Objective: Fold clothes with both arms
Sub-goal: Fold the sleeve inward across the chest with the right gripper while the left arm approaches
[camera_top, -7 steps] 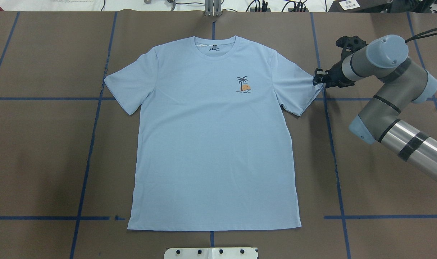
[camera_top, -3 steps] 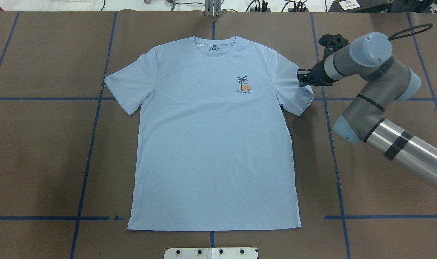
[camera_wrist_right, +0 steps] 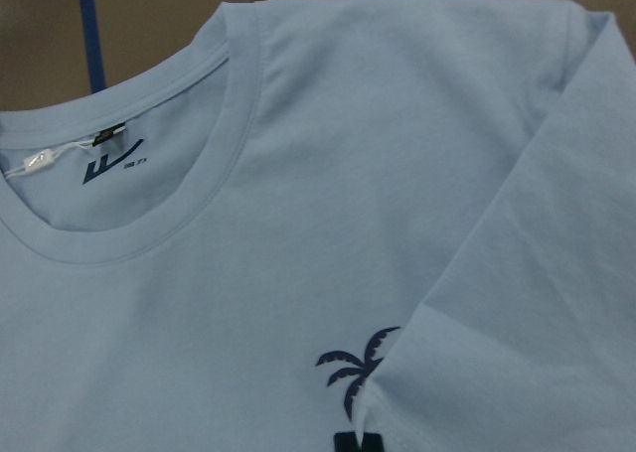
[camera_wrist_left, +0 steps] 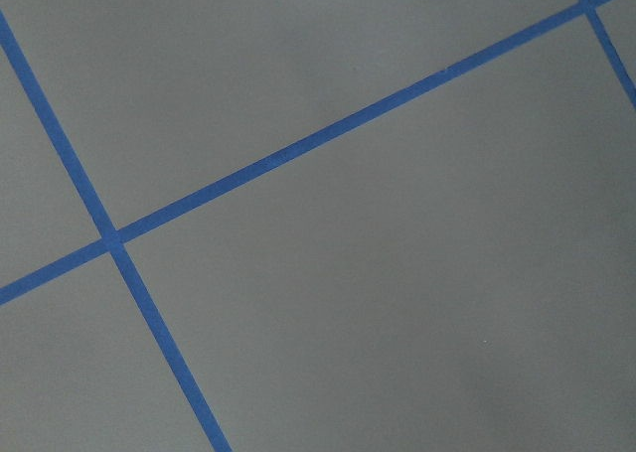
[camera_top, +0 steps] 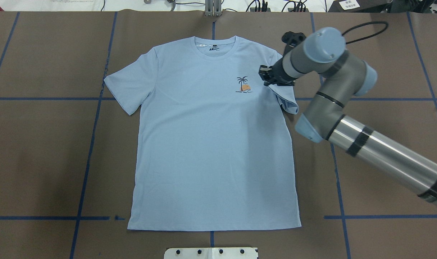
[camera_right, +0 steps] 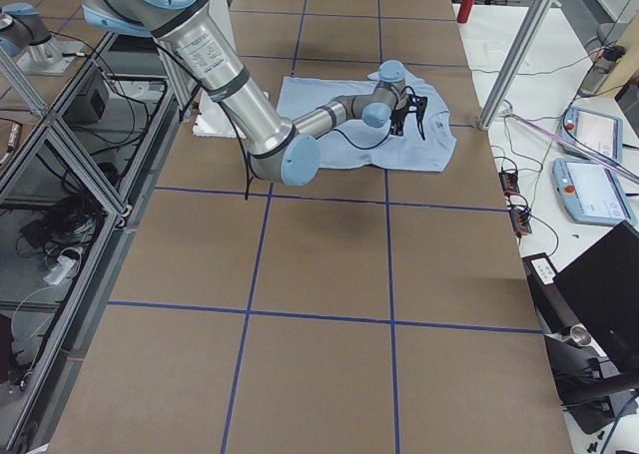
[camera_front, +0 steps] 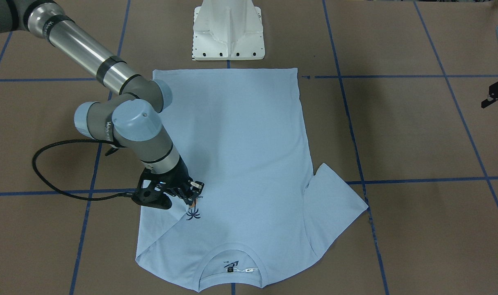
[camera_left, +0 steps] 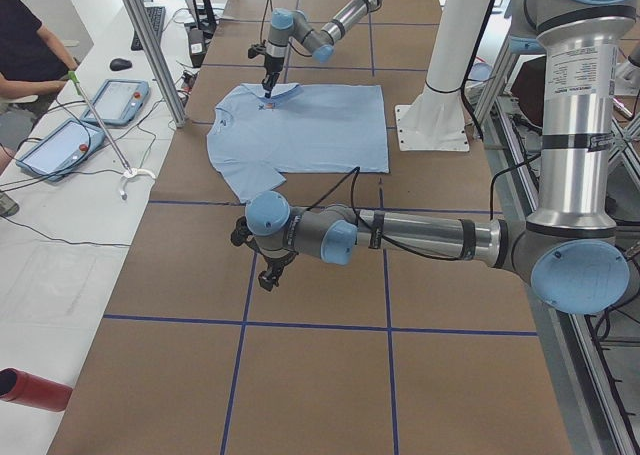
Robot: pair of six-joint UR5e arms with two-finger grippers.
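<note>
Light blue T-shirt [camera_top: 211, 151] flat, front up, collar far from robot. Right-side sleeve [camera_top: 285, 97] folded inward, edge overlapping palm print [camera_top: 242, 85], under right arm [camera_top: 347, 122]. Left arm [camera_left: 420, 237] well above table [camera_top: 42, 144], well apart.

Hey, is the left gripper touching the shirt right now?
Apart. The exterior left view shows the left gripper hanging over bare table, clearly away from the shirt.

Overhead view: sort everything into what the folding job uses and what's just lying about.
Job in hand:
- light blue T-shirt
- right gripper, shut on the shirt's sleeve
- right arm

Just lying about:
- white base plate at the near edge
- blue tape lines
- cables and a metal bracket at the far edge
</note>
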